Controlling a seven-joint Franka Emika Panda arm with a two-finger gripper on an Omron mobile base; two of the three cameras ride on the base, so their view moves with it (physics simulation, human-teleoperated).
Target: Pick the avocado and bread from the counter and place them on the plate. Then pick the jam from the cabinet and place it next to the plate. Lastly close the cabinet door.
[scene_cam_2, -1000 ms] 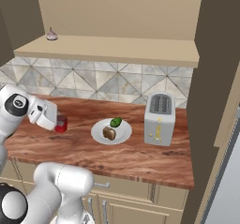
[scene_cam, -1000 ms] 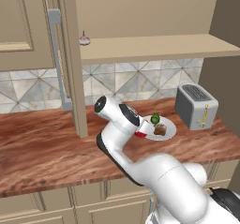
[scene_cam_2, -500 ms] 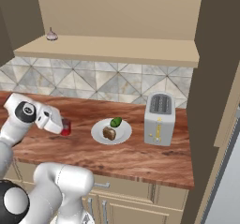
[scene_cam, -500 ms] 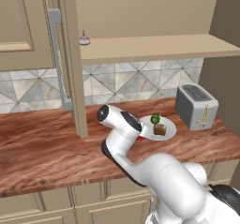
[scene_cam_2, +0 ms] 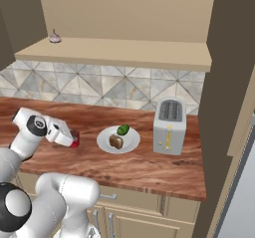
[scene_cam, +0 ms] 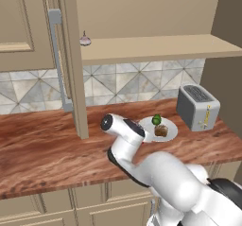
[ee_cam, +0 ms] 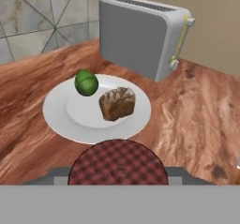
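Observation:
The white plate (ee_cam: 61, 120) lies on the wood counter (ee_cam: 197, 124) and carries the green avocado (ee_cam: 86, 83) and the brown bread (ee_cam: 117, 103) side by side. My gripper (ee_cam: 117, 175) is shut on the jam (ee_cam: 117, 164), whose dark red checked lid sits between the fingers just short of the plate's near rim. From the right base view, the gripper (scene_cam_2: 71, 140) holds the jam (scene_cam_2: 75, 142) low over the counter, left of the plate (scene_cam_2: 104, 142). The cabinet door (scene_cam: 71, 55) stands open with its grey handle (scene_cam: 57, 59) facing out.
A grey toaster (scene_cam_2: 169, 125) stands right of the plate, close to it. A pale garlic bulb (scene_cam: 85, 39) sits on the beige cabinet shelf (scene_cam: 151, 47). The open door's edge hangs over the counter left of my arm. A tiled wall backs the counter.
The arm has carried the jam down and to the right, closer to the plate's left side. The plate, avocado and bread have stayed put.

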